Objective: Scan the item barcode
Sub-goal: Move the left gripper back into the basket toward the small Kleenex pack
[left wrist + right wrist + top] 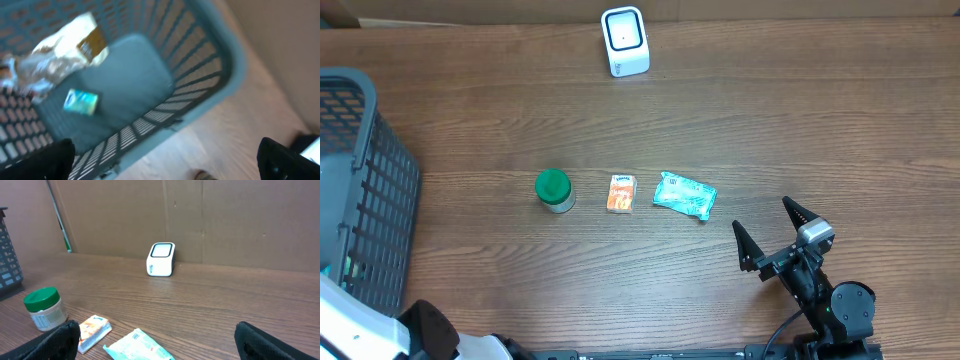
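A wooden tabletop (770,110) seen from above. Three small items lay in a row near its middle: a green-lidded jar (554,190) on the left, an orange carton (621,193) in the centre and a teal packet (685,195) on the right, each near its neighbour but apart.

The right tool (762,215) sat at the near right of the tabletop, its two fingers spread wide and holding nothing. The teal packet lay just ahead of it and slightly to its left, flat, with its long axis running roughly side to side. An item in the basket looked the likeliest to pick up first, and the left arm was clearly the nearer one.

A white scanner (625,40) stood at the far edge, well apart from the row, with bare wood between and nothing in the way.

The left tool (165,167) hung over a grey basket (215,65) at the left edge, fingers wide and empty. Inside the basket lay a small teal box (80,101) and a crinkled bag (60,50), both blurred.
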Tool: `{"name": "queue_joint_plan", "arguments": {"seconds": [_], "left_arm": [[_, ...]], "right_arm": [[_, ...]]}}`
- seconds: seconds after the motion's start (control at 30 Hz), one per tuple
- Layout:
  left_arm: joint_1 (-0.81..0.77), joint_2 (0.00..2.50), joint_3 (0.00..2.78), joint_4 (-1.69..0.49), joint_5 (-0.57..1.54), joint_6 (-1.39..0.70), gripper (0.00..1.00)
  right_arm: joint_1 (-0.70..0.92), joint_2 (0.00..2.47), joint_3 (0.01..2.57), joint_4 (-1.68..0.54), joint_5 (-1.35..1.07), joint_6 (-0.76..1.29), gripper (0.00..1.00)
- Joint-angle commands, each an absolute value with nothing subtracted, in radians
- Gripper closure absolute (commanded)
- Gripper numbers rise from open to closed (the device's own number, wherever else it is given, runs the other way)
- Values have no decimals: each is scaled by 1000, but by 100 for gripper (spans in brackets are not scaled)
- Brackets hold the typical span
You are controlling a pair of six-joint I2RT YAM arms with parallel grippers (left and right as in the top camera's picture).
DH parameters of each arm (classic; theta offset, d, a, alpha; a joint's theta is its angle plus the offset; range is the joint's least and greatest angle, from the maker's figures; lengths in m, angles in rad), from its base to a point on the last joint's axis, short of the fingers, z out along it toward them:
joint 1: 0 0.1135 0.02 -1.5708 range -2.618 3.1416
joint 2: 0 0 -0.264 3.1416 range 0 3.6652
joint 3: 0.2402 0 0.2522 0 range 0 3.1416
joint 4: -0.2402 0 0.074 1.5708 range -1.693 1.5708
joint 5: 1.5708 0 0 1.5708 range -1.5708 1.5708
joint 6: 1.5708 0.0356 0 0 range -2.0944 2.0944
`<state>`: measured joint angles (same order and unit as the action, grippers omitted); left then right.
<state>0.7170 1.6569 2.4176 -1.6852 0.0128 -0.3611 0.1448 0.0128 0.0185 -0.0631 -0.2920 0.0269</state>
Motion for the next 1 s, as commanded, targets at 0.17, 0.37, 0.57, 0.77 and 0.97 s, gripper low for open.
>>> {"name": "queue_joint_plan", "arguments": {"seconds": [0.17, 0.37, 0.57, 0.77, 0.97], "left_arm": [[786, 1664, 2167, -1616, -108, -400, 0], [842, 1664, 1985, -1532, -104, -373, 0], [857, 1664, 1835, -1442, -102, -298, 0], [877, 1665, 1745, -1362, -53, -268, 0], [879, 1665, 1689, -1311, -51, -269, 0]], "right_arm": [[149, 3, 8, -57, -297, 34, 0], [149, 3, 8, -57, -297, 34, 0], [149, 3, 8, -57, -297, 34, 0], [149, 3, 8, -57, -297, 34, 0], [149, 3, 8, -57, -297, 33, 0]]}}
